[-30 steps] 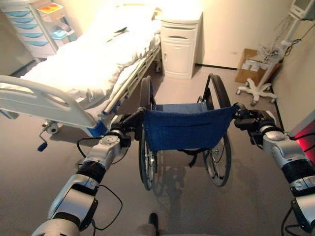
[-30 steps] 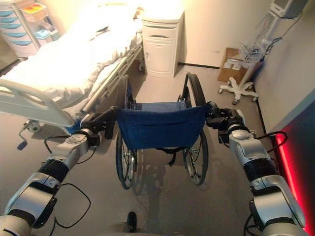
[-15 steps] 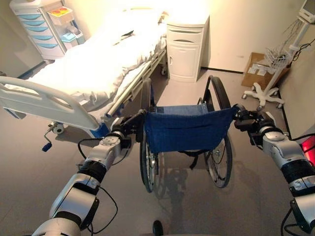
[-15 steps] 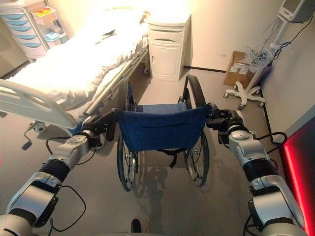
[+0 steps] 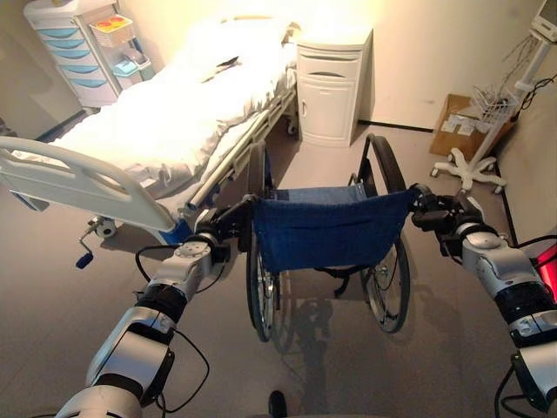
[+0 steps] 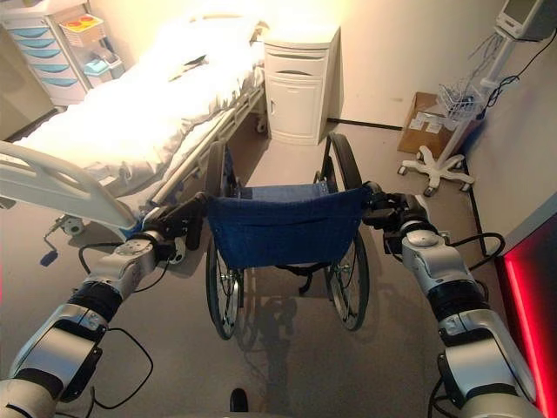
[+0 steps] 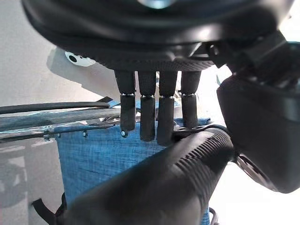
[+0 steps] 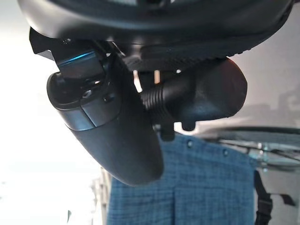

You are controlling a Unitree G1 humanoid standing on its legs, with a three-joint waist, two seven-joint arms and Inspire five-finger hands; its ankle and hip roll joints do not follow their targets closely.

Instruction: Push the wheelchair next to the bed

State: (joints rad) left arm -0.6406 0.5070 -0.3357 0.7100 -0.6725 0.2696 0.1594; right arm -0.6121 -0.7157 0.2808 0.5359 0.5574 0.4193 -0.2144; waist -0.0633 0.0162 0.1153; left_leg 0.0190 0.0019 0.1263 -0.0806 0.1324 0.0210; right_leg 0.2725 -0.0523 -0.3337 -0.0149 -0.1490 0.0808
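Bed stands at the left, white covers, long axis running from the near footboard away toward the far wall. Drawer cart with blue drawers sits beyond it at far left.

Wheelchair stands centre, on the floor just right of the bed's side rail, near it but apart. Its blue backrest faces the robot, its seat and front point away toward the far wall, so its long axis lies roughly parallel to the bed. Large wheels on either side; the front casters and footrests are hidden behind the seat and backrest.

Left hand is at the backrest's left upper corner, fingers curled over the ribbed black push handle, thumb on the other side: clamped on the left handle. Right hand is at the right upper corner; in its wrist view the thumb and fingers wrap the right push handle, so it is closed round that grip as well. The handle's far end is covered by the hand.

White bedside cabinet stands against the far wall ahead of the wheelchair. Cardboard box and a wheeled equipment stand are at the right; the stand's top is cut off by the frame edge.
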